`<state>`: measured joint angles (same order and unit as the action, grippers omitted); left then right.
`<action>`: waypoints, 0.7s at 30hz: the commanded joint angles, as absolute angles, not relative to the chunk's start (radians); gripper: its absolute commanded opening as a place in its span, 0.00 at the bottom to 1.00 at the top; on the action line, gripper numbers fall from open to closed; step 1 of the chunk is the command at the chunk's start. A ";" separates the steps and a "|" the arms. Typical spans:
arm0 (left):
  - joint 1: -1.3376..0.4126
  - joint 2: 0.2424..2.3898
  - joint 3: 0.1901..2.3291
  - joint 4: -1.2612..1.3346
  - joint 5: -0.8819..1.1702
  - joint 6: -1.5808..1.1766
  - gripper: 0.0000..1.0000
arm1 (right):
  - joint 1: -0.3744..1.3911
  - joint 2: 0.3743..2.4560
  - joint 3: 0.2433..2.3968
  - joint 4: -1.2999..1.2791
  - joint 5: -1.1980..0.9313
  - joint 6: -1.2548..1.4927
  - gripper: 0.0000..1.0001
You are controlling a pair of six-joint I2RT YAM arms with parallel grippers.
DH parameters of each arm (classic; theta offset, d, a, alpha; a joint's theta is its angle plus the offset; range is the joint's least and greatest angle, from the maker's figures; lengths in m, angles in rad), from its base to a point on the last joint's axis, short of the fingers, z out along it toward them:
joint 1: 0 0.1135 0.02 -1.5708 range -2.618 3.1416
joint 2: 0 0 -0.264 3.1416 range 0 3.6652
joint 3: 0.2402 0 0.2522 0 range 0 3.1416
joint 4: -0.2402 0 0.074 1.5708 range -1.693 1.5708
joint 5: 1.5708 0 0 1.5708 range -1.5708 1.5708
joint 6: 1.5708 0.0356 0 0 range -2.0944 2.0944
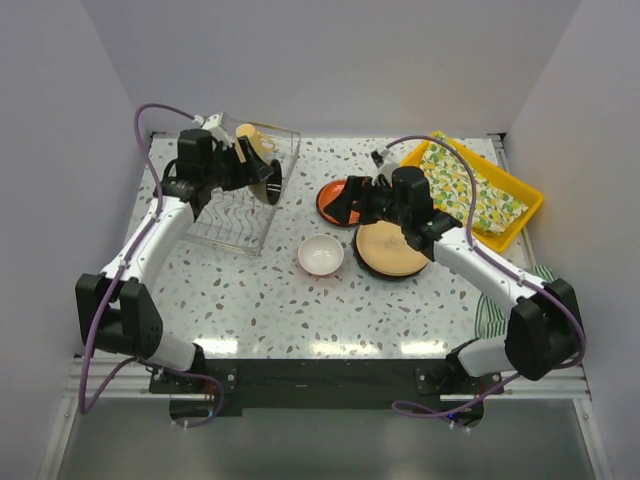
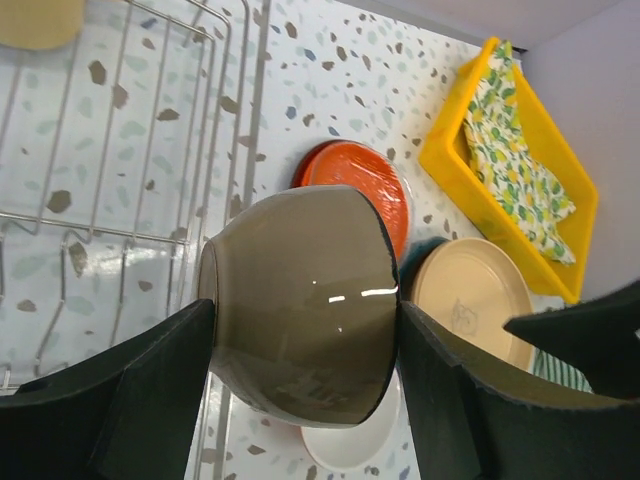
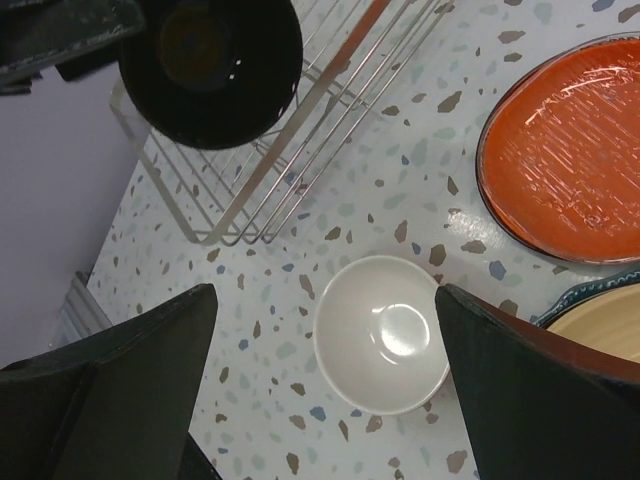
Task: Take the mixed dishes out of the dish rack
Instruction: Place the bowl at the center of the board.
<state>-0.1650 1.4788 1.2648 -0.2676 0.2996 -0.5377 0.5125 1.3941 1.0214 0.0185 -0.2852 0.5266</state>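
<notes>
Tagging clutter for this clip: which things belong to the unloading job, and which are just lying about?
Job: rack, mug, dark bowl in left hand, white bowl, orange plate, tan plate.
Lying about: yellow tray, lemon cloth.

Table top (image 1: 270,300): white terrazzo, flecked grey, brown and pale blue.
Wire dish rack (image 1: 235,205): silvery.
Glossy round bowl (image 2: 300,300): taupe-brown outside, black inside.
Ridged round plate (image 1: 335,200): orange, dark rim.
Smooth round plate (image 1: 390,248): tan-yellow, with a teal plate rim (image 3: 585,292) showing at its edge.
Small ceramic bowl (image 3: 383,335): plain white.
Rectangular plastic tray (image 1: 520,222): bright yellow.
Cloth (image 1: 470,190) in the tray: white, printed with yellow lemons and green leaves.
Handled mug (image 1: 255,138): cream.
Arm cables (image 1: 138,128): purple.
</notes>
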 commanded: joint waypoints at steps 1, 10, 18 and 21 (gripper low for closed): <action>-0.166 1.376 1.203 -0.029 0.448 -0.719 0.00 | 0.494 1.427 1.015 0.155 -0.334 0.630 0.94; -0.189 1.338 1.103 0.133 0.531 -0.922 0.00 | 0.494 1.532 1.080 0.219 -0.354 0.684 0.92; -0.221 1.335 1.040 0.209 0.557 -1.008 0.00 | 0.494 1.608 1.132 0.261 -0.367 0.736 0.81; -0.230 1.328 1.017 0.228 0.560 -1.023 0.00 | 0.494 1.629 1.147 0.278 -0.380 0.750 0.77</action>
<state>-0.2192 1.3830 1.0241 0.0715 0.5179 -0.9592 0.4919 1.6161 1.0885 0.1951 -0.3492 0.7139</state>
